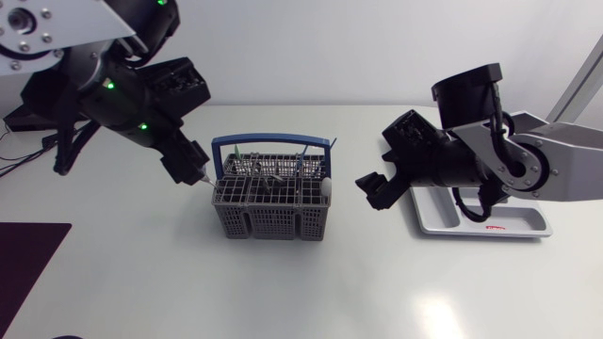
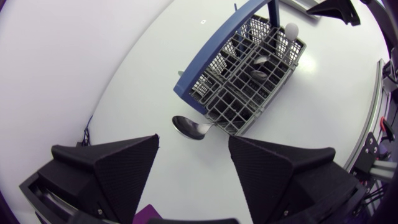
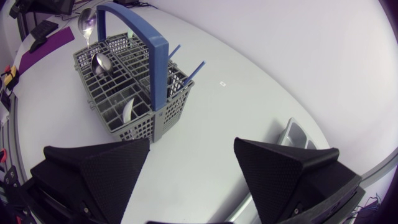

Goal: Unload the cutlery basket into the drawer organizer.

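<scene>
Cutlery basket left of organizer

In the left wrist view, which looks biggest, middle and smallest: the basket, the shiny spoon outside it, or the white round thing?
1. cutlery basket
2. metal spoon
3. white rounded piece, though it sits farther from the camera, so its true size is unsure.

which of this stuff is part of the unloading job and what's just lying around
Job:
- cutlery basket
- spoons inside it
- one spoon sticking out of its side
- drawer organizer

Lying about:
- purple mat at the table's edge
</scene>
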You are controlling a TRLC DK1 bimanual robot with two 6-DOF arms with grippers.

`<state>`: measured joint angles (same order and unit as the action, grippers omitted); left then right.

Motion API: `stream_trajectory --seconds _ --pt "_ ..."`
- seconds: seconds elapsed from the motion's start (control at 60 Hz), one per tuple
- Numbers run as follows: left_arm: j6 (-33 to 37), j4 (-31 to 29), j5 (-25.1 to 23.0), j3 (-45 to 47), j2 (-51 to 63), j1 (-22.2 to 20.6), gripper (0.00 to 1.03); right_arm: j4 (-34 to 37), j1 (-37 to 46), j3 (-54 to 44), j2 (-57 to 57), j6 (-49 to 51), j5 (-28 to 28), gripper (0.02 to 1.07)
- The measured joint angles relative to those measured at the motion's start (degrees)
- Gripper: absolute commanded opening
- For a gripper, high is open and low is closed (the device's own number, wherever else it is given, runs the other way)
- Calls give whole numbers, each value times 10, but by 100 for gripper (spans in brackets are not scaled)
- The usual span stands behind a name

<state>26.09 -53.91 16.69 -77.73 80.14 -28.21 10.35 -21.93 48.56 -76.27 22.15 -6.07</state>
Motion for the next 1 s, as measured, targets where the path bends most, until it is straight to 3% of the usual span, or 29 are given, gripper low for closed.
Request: stream_trajectory --seconds 0.15,0.25,0.45,0.867,1.0 --pt "-76 -45 45 -57 66 -11 81 0 -5 -12 11 0 0 100" --pt "-119 -70 50 -89 110 -4 80 0 -5 -22 14 0 0 100" --pt "-180 -82 88 -124 164 5 79 0 -6 -37 14 0 -1 100" --pt "-229 -86 106 -128 193 15 25 -3 -9 -45 21 0 -1 100" --pt "-233 -86 106 -127 197 15 15 -3 -9 -48 25 0 -1 100"
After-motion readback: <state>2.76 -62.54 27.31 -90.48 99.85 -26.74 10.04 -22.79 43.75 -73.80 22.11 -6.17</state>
